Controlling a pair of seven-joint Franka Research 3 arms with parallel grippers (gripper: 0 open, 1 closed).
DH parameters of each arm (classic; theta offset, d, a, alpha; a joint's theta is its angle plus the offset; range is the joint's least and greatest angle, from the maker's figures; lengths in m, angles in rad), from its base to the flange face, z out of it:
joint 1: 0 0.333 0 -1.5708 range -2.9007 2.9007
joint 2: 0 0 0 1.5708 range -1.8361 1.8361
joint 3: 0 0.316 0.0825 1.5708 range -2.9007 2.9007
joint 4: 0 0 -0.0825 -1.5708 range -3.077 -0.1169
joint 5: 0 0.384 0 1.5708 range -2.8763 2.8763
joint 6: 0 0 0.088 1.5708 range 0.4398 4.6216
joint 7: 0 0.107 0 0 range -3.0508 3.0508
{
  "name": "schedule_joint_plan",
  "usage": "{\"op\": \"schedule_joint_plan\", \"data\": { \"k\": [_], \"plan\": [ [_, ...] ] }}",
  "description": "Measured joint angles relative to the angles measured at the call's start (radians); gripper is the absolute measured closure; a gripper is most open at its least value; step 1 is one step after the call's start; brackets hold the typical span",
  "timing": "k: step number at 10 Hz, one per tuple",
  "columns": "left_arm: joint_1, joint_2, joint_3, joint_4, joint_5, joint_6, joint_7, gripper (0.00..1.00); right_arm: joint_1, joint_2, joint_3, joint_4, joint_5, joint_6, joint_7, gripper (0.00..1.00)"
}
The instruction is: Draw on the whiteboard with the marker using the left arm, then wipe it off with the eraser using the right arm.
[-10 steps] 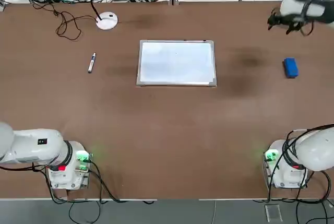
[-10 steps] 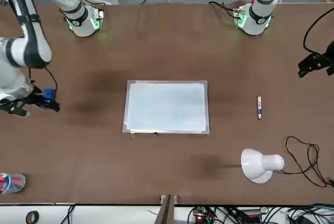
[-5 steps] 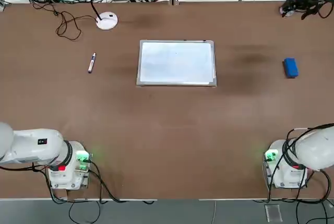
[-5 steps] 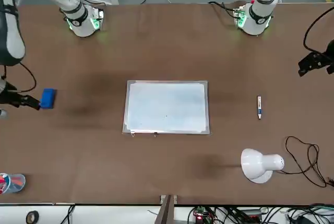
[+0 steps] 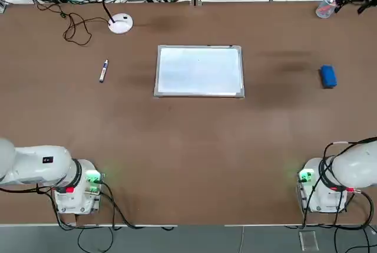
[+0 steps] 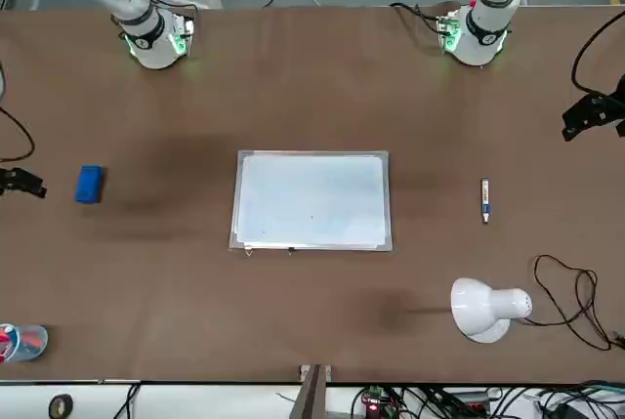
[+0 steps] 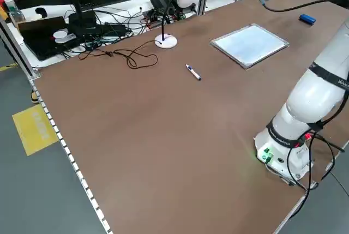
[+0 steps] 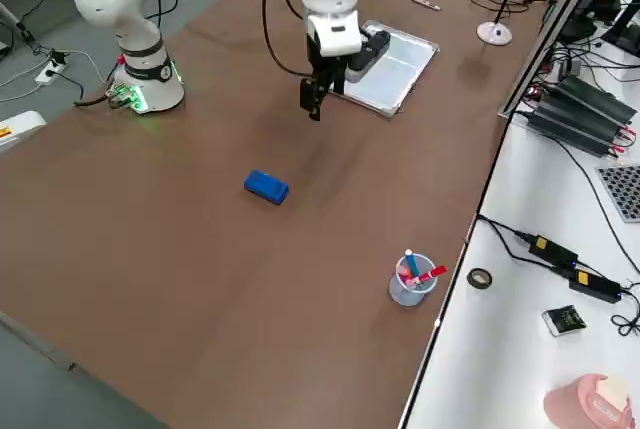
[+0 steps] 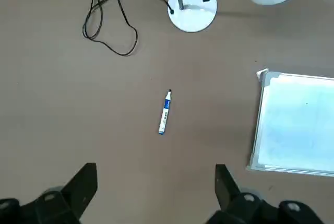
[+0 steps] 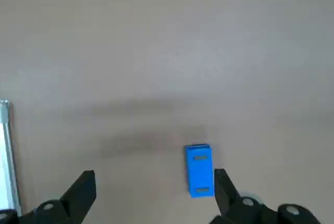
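The whiteboard lies flat in the middle of the table, its surface blank. The marker lies on the table to the board's left, alone. The blue eraser lies on the table to the board's right. My right gripper hangs high over the table's right side, open and empty, with the eraser below it. My left gripper hovers high above the left side, open and empty, looking down on the marker.
A white desk lamp and its black cable stand behind the marker. A clear cup with red items sits at the far right corner. Both arm bases stand at the near edge.
My right gripper has drawn up and away from the eraser, toward the far right corner. The eraser, the marker and the whiteboard lie where they were; the left gripper barely shifted.
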Motion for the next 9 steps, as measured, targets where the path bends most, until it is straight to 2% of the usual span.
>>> {"op": "schedule_joint_plan", "data": {
  "k": [4, 9],
  "plan": [
    [-0.004, 0.000, -0.004, 0.003, 0.000, -0.024, 0.000, 0.00, -0.157, -0.042, 0.181, 0.167, -0.046, -0.206, 0.005, 0.00],
    [-0.004, -0.001, -0.007, 0.004, 0.000, -0.041, 0.000, 0.00, -0.189, -0.106, 0.287, 0.245, -0.060, -0.331, 0.192, 0.00]
  ]
}}
